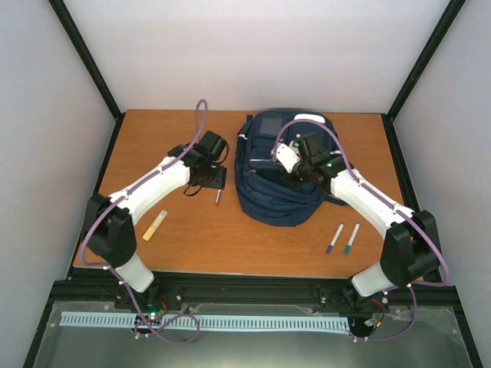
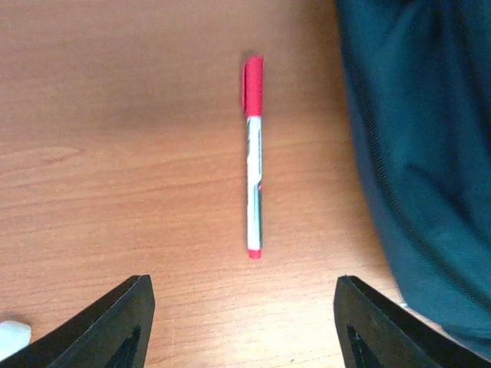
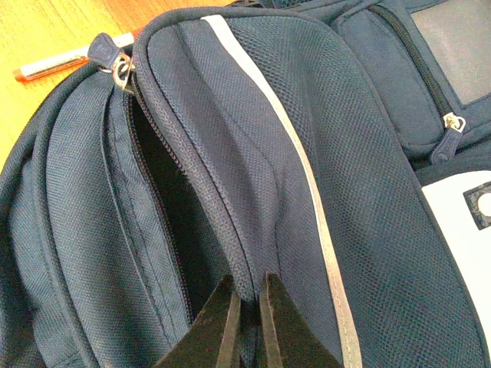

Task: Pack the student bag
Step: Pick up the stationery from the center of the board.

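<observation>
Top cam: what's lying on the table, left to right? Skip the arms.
In order: yellow stick → red pen → backpack → purple-tipped pen → green-tipped pen.

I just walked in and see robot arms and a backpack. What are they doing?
The robot is packing a bag. Its right tool pinches the fabric edge where the bag is unzipped. Its left tool hangs open above a red pen on the table beside the bag, not touching it yet. A purple pen, a green pen and a yellow stick lie on the table too.
</observation>
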You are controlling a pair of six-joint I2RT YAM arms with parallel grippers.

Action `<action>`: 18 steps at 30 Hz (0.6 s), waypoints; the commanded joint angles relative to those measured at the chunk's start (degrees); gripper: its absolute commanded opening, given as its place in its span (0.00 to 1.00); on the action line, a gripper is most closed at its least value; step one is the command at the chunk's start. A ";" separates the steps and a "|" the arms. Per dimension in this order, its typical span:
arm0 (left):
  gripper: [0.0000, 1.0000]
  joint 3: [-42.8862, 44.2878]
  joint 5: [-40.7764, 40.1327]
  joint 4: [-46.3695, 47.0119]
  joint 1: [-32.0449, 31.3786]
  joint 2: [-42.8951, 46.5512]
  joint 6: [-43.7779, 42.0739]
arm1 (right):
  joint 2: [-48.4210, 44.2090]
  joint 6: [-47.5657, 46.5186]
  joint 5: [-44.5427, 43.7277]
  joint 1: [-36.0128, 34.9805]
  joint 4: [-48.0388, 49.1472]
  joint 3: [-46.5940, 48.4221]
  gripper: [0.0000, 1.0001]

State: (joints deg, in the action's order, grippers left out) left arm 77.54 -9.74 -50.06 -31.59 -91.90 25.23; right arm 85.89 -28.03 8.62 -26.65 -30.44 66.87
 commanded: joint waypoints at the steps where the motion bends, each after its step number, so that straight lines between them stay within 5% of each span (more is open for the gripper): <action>1: 0.64 4.21 0.24 -6.83 0.30 -4.69 -3.61 | -3.48 -0.49 -1.11 0.65 4.73 -3.09 0.03; 18: 0.54 14.90 2.53 -7.10 1.40 -21.49 -0.38 | -4.95 -2.34 -2.36 1.54 7.71 -6.16 0.03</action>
State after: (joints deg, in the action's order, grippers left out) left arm 88.25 -7.18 -55.48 -30.85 -110.80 23.70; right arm 82.43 -30.17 7.14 -26.00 -25.63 61.54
